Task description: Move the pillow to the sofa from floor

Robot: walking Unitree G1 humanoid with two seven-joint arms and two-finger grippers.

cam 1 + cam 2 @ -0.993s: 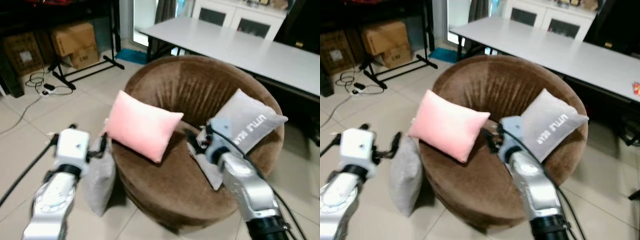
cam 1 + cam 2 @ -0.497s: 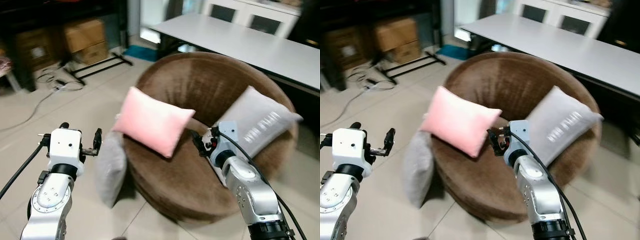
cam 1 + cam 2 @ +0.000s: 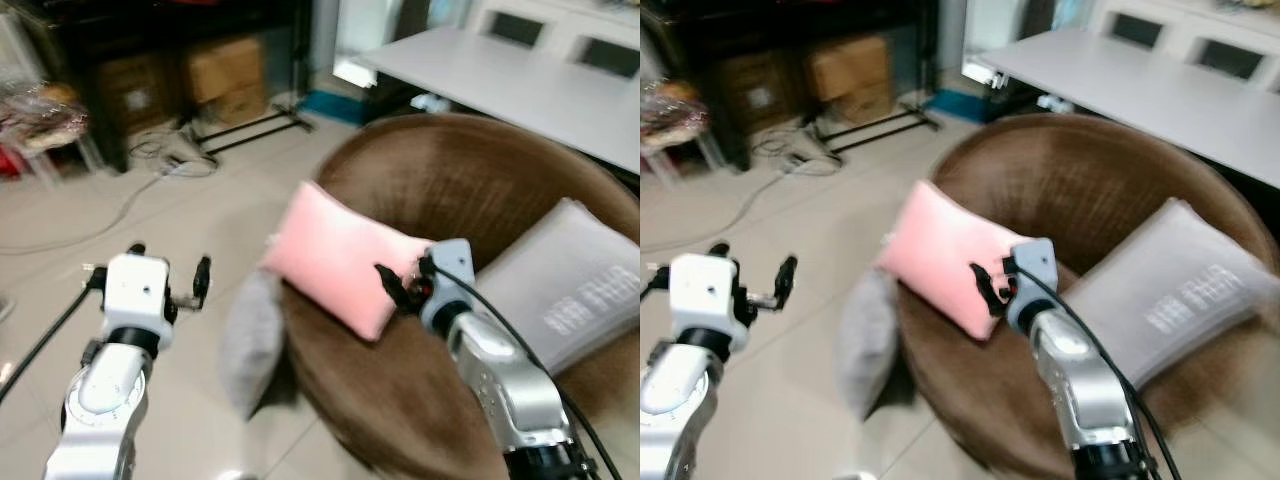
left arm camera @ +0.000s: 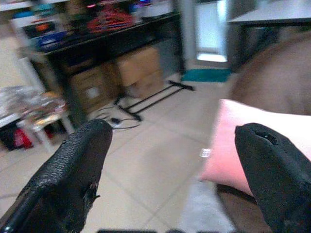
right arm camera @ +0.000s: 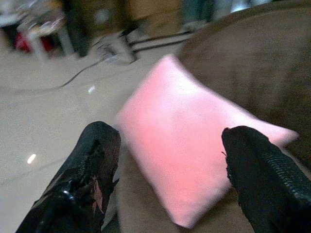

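Observation:
A grey pillow (image 3: 252,345) stands on its edge on the tiled floor, leaning against the round brown sofa (image 3: 470,180). On the sofa seat lie a pink pillow (image 3: 340,255) and a grey printed pillow (image 3: 575,290). My left gripper (image 3: 170,265) is open, held above the floor left of the grey floor pillow, apart from it. In the left wrist view its fingers (image 4: 82,160) frame the pink pillow's corner and a strip of grey pillow below. My right gripper (image 3: 405,280) is open over the sofa seat, close to the pink pillow (image 5: 194,145), nothing between its fingers.
Cardboard boxes (image 3: 225,75) sit under dark shelving at the back. A black stand foot and cables (image 3: 185,160) lie on the floor before them. A cluttered small table (image 3: 45,115) stands far left. A long white table (image 3: 530,80) runs behind the sofa.
The whole picture has slid right as the camera turned left and came closer. Both grippers remain open; the right one now hovers short of the pink pillow.

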